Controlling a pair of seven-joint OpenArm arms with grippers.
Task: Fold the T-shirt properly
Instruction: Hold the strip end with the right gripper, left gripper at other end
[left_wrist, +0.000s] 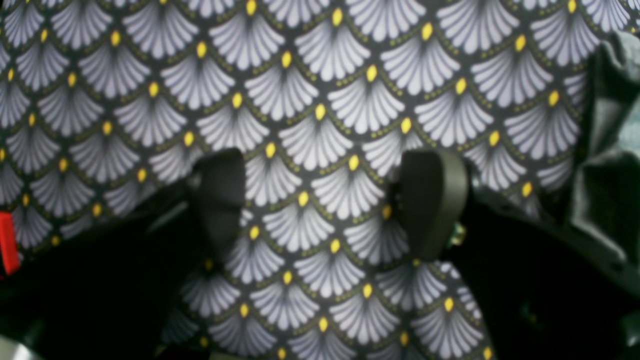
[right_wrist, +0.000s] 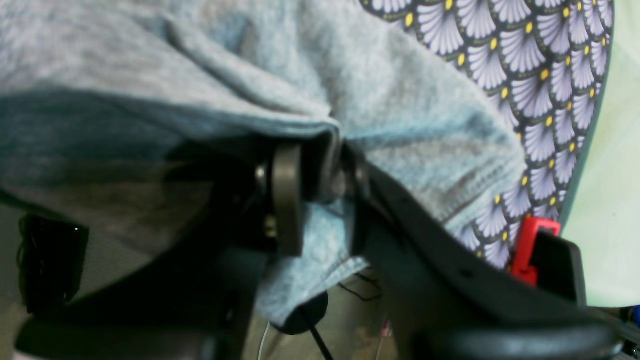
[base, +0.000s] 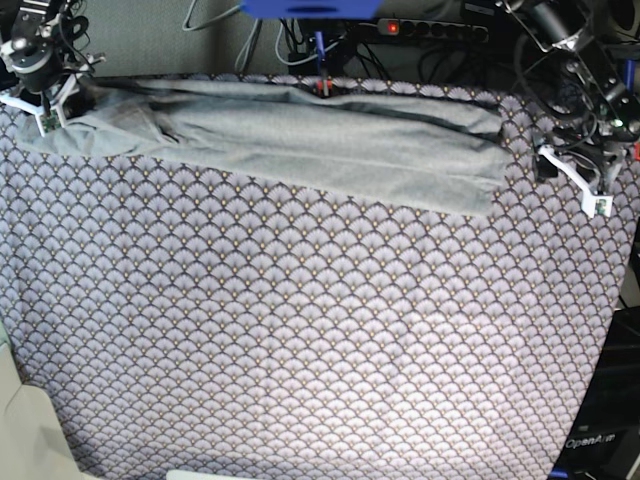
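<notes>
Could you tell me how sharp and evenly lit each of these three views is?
Left wrist: patterned cloth soft, open left gripper blurred, lower corners black. Right wrist: T-shirt fuzzy, deep shadow under its fold around the right gripper. Base: sharpest, evenly lit, no glare on the cloth.

The T-shirt (base: 300, 135) is laid as a long band across the far part of the desk (base: 320, 340), on the patterned cloth (base: 300, 330) by which the desk is covered. The right gripper (base: 45, 95) is placed at the band's left end in the base view, with fabric between its fingers (right_wrist: 287, 200). The left gripper (base: 585, 170) is held just beside the band's other end, above the cloth.
</notes>
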